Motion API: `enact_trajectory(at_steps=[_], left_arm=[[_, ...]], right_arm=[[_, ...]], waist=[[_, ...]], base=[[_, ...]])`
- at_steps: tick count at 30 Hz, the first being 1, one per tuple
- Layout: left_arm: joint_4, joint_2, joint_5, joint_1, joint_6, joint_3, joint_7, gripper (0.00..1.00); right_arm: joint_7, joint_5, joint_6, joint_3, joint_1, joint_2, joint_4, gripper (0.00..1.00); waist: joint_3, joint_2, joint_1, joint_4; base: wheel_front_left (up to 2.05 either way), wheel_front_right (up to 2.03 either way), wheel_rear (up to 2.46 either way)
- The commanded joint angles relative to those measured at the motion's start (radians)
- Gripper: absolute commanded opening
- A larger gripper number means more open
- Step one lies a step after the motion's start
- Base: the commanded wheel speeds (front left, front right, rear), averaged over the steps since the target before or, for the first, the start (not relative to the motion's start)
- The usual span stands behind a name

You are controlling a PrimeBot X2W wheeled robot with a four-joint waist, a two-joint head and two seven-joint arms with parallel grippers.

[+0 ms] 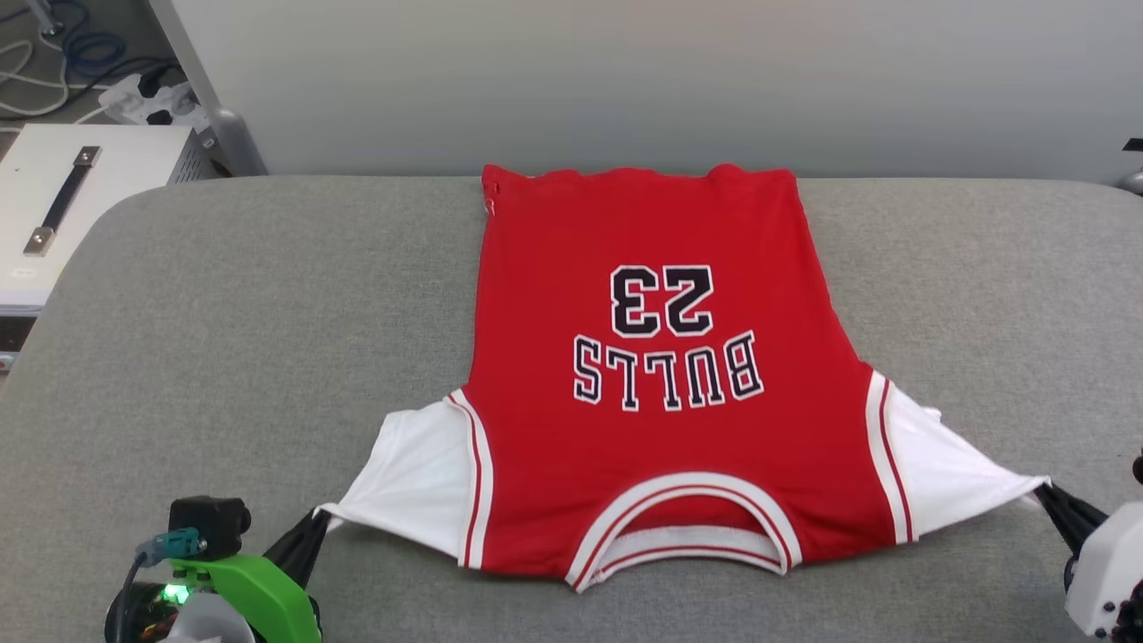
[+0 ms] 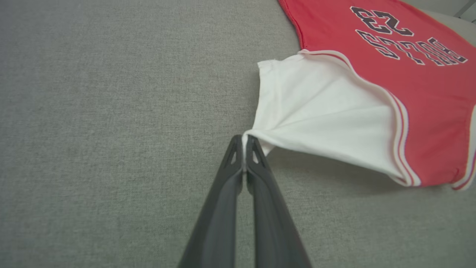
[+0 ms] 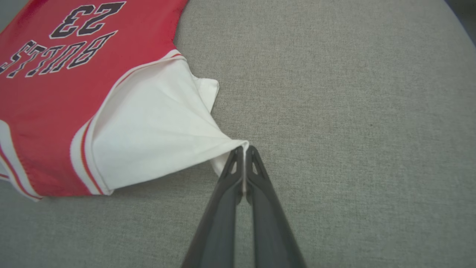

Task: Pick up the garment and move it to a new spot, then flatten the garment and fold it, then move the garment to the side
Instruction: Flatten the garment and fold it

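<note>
The garment, a red jersey with white sleeves and "BULLS 23" lettering, lies spread front-up on the grey table, collar toward me and hem at the far edge. My left gripper is shut on the tip of its left white sleeve, pinched between the fingertips. At the lower right, my right gripper is shut on the tip of the other white sleeve, seen between its fingers. Both sleeves are pulled taut outward and lifted slightly, casting shadows beneath them.
The grey fabric table stretches wide on both sides of the jersey. A white box with a black handle stands off the table's far left corner, with cables and a power strip on the floor behind. A pale wall runs along the back.
</note>
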Motion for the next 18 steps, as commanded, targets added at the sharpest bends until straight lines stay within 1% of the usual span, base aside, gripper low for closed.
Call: enact_trajectory(at_steps=[1, 6, 10, 15, 18], left_arm=[[-0.020, 0.022, -0.009, 0.034, 0.012, 0.006, 0.012, 0.00], [-0.127, 0.053, -0.044, 0.126, 0.035, 0.004, 0.078, 0.00], [-0.209, 0.067, -0.064, 0.179, 0.047, -0.008, 0.126, 0.00], [-0.285, 0.069, -0.080, 0.193, 0.057, -0.018, 0.167, 0.00], [-0.334, 0.071, -0.087, 0.186, 0.058, -0.031, 0.203, 0.00]], right_arm=[[0.026, 0.014, -0.002, -0.020, 0.041, -0.017, -0.023, 0.00], [0.136, 0.035, -0.002, -0.093, 0.182, -0.032, -0.138, 0.00], [0.215, 0.034, -0.002, -0.155, 0.276, -0.027, -0.216, 0.00], [0.286, -0.002, -0.002, -0.215, 0.326, -0.005, -0.284, 0.00], [0.334, -0.031, -0.002, -0.226, 0.328, -0.001, -0.324, 0.00]], waist=[[-0.028, 0.0000, 0.0001, -0.009], [-0.047, 0.0000, 0.0001, -0.011], [-0.043, 0.0000, 0.0001, -0.010], [-0.028, 0.0000, 0.0001, -0.008], [-0.011, 0.0000, 0.0001, -0.004]], base=[[0.00, 0.00, 0.00], [0.00, 0.00, 0.00], [0.00, 0.00, 0.00], [0.00, 0.00, 0.00], [0.00, 0.00, 0.00]])
